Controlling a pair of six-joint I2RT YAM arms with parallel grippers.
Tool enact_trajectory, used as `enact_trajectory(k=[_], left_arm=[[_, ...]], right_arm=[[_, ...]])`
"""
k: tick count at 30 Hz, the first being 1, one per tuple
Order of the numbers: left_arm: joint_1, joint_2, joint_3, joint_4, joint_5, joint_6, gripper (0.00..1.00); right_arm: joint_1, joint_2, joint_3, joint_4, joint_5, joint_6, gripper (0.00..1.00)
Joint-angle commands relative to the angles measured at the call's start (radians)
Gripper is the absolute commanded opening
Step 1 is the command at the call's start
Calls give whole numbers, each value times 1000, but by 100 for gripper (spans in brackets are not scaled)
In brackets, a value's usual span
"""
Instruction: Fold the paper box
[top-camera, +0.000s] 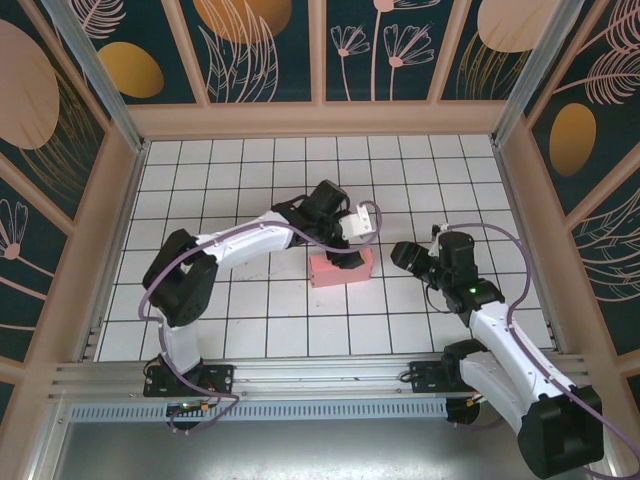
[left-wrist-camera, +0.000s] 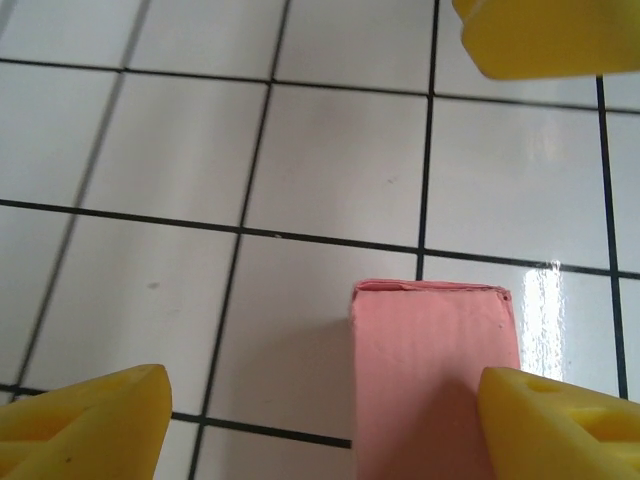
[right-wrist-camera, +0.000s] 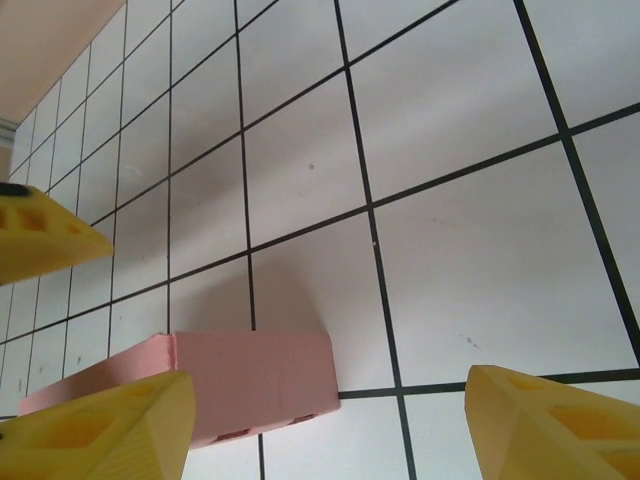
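Note:
The paper box (top-camera: 342, 270) is a small closed pink rectangular box lying flat on the white tiled floor near the middle. My left gripper (top-camera: 349, 256) hovers over its upper right part. In the left wrist view the box (left-wrist-camera: 430, 385) lies between that gripper's (left-wrist-camera: 325, 400) yellow fingers (left-wrist-camera: 85, 425), close to the right one, with a wide gap on the left; the jaws are open. My right gripper (top-camera: 404, 256) is just right of the box, open. In the right wrist view the box's end (right-wrist-camera: 255, 375) lies by the left finger of this gripper (right-wrist-camera: 330, 400).
Each wrist view catches a yellow finger of the other gripper: one (left-wrist-camera: 545, 35) at the top right, one (right-wrist-camera: 40, 240) at the left edge. Tan walls (top-camera: 320, 120) fence the tiled floor (top-camera: 230, 180) on three sides, with bare tiles around the box.

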Motion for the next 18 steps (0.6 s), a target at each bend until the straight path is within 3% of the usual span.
enact_trajectory(k=[1, 6, 9, 14, 18], left_arm=[[-15, 51, 67, -127, -48, 53, 74], [-26, 78, 98, -168, -63, 55, 59], [-28, 69, 99, -165, -65, 55, 58], [-29, 25, 108, -121, -87, 3, 72], [-29, -33, 99, -30, -4, -67, 81]], right_arm=[[-13, -6, -26, 1, 20, -6, 72], [-18, 7, -41, 12, 23, -14, 71], [-18, 16, -42, 20, 19, -16, 71], [-19, 24, -41, 27, 13, -19, 71], [-20, 29, -44, 42, 4, -10, 71]])
